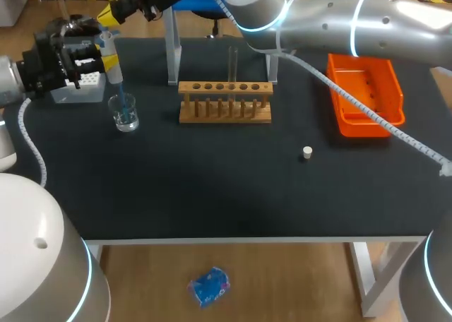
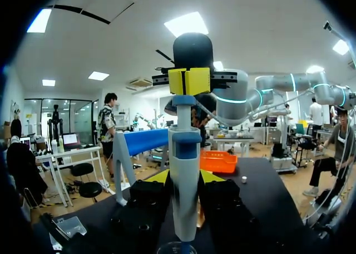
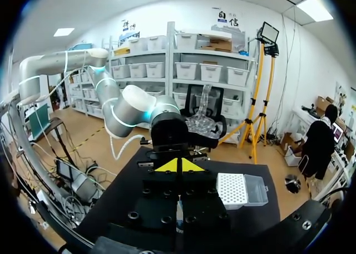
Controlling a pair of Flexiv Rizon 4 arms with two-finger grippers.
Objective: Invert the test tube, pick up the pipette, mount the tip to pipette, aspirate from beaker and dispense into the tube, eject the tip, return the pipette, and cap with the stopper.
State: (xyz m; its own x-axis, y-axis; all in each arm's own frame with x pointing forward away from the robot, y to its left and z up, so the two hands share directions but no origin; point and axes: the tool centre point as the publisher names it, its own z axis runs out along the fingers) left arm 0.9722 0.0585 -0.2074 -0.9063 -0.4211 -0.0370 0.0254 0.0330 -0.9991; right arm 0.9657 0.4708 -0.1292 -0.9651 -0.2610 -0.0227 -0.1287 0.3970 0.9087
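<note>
The left claw (image 2: 184,177) clamps the pipette (image 1: 111,62) upright directly above the beaker (image 1: 125,114), with the tip (image 1: 121,98) dipped inside, apparently to draw liquid. The right claw (image 1: 113,13), fingers pressed together, rests on the pipette's top, probably to work the plunger.

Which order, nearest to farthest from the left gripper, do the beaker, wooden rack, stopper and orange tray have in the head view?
1. beaker, right below the left gripper.
2. wooden rack, mid-table.
3. stopper, right of the middle, nearer the front.
4. orange tray, far right.
</note>
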